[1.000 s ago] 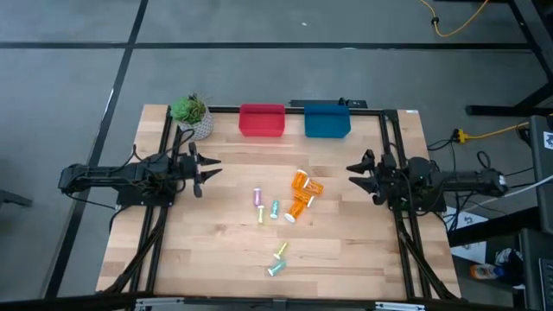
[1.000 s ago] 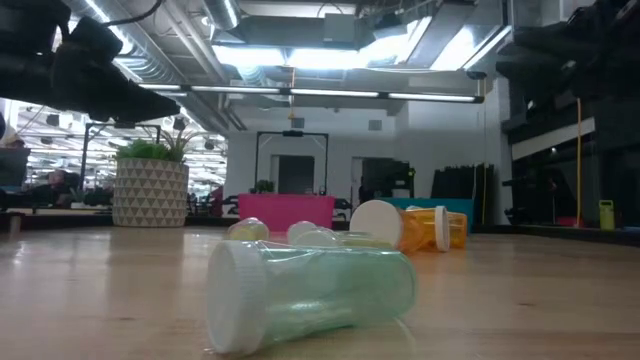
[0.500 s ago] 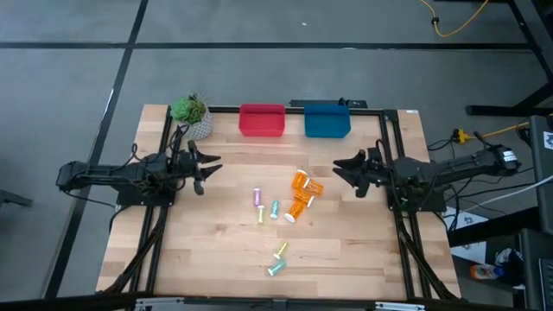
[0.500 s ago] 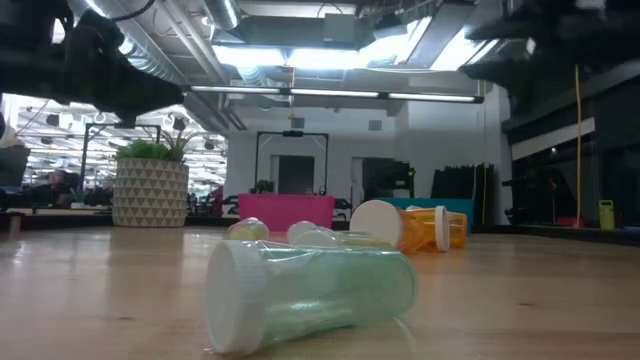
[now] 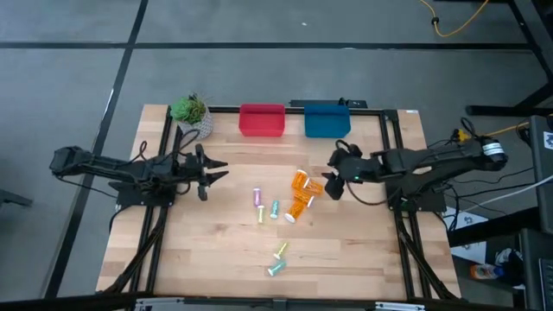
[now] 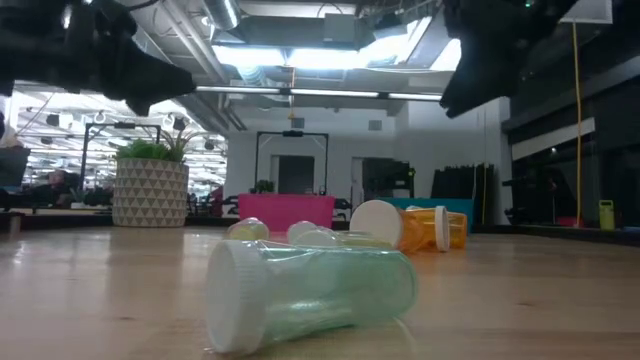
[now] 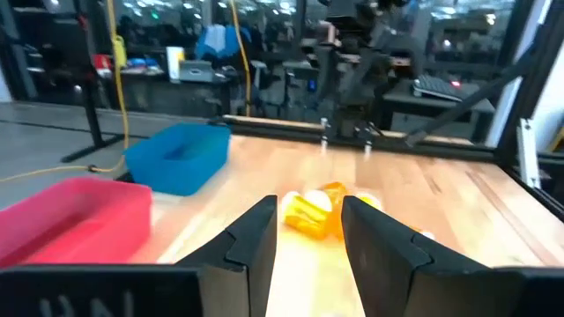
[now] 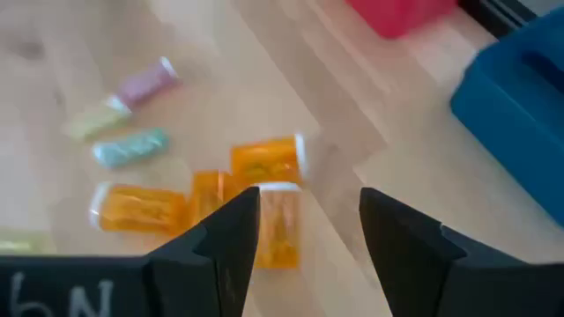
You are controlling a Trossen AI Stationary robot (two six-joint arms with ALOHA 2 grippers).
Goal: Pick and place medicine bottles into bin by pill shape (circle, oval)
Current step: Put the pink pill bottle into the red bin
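Observation:
Four orange bottles with white caps (image 5: 302, 192) lie on their sides mid-table; they also show in the right wrist view (image 8: 264, 163). Purple (image 5: 257, 197), yellow (image 5: 261, 213) and teal (image 5: 275, 209) vials lie to their left. Two more vials (image 5: 277, 260) lie nearer the near edge; the teal one fills the low view (image 6: 310, 285). My right gripper (image 5: 333, 180) is open and empty, just right of the orange bottles and above the table (image 8: 308, 255). My left gripper (image 5: 218, 173) is open and empty at the table's left (image 7: 308, 246).
A red bin (image 5: 262, 119) and a blue bin (image 5: 327, 119) stand side by side at the far edge. A potted plant (image 5: 192, 115) stands at the far left corner. Bare wood lies along the near edge and on the right.
My right gripper has gone toward the table's left, its arm stretching out, and now stands close to the orange bottles. My left gripper has gone a little toward the table's right. The bottles and vials have stayed where they were.

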